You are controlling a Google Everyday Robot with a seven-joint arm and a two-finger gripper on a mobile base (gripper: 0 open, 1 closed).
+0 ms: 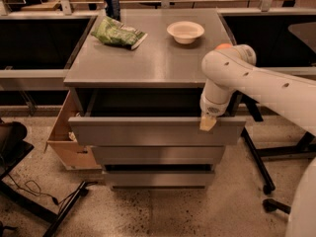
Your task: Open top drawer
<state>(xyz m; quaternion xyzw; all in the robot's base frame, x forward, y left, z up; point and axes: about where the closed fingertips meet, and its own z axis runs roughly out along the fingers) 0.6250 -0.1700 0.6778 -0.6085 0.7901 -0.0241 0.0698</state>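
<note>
The top drawer [148, 131] is the widest of three grey metal drawers in a cabinet, and it stands pulled out partway, with its dark inside showing under the cabinet top. My gripper [208, 122] hangs from the white arm at the right end of the drawer's front panel, at its upper edge. Its tan fingertips [207, 124] point down against the panel. The two narrower drawer fronts [158, 155] below are pushed in.
On the cabinet top [148, 58] lie a green snack bag [117, 32], a white bowl [185, 31] and a blue can [112, 4]. A cardboard box [66, 139] stands left of the cabinet. A chair base [276, 167] is at the right, and cables lie on the floor at the left.
</note>
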